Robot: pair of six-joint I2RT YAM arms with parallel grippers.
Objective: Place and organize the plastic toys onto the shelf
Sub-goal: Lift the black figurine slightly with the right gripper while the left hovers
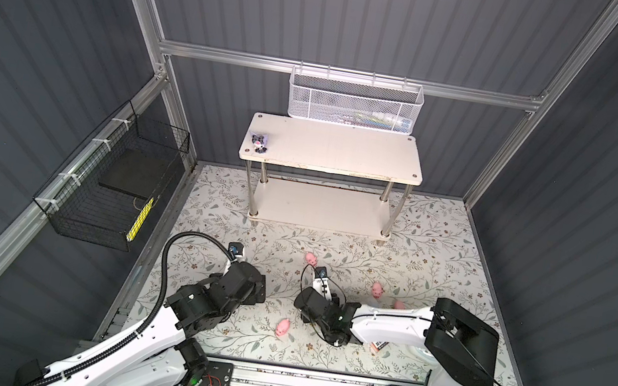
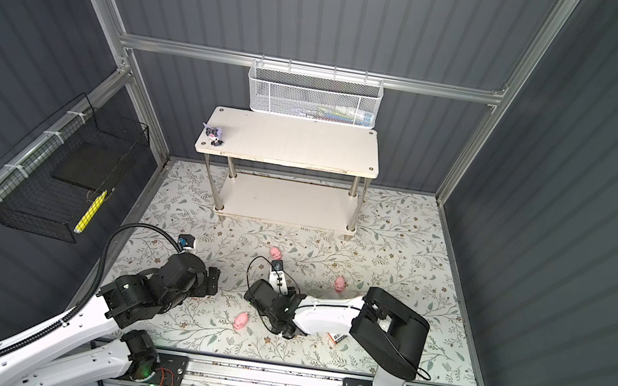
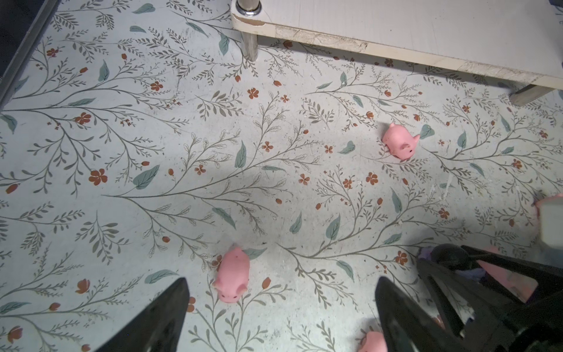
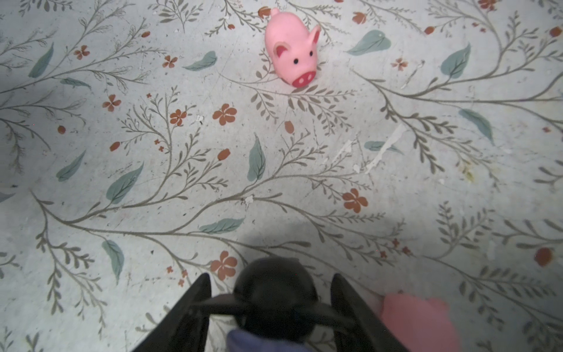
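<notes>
Right wrist view, right gripper (image 4: 270, 275) low, jaws astride figurine (image 4: 274, 292), grip unclear, left gripper (image 3: 281, 279) spread wide, in a top view four pigs (image 1: 311, 258) (image 1: 378, 290) (image 1: 399, 304) (image 1: 282, 327), second figurine (image 1: 259, 143) on shelf (image 1: 347, 150).

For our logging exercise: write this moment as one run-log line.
left gripper: open by pig | right gripper: fingers straddle black-eared figurine, grip unclear | shelf: second figurine on top

The shelf (image 1: 333, 147) has matt white boards with chipped edges on shiny metal posts (image 1: 386, 191). In front of it, smooth plastic pigs (image 4: 292, 48) lie on the scuffed, matt bench (image 1: 434, 264).
</notes>
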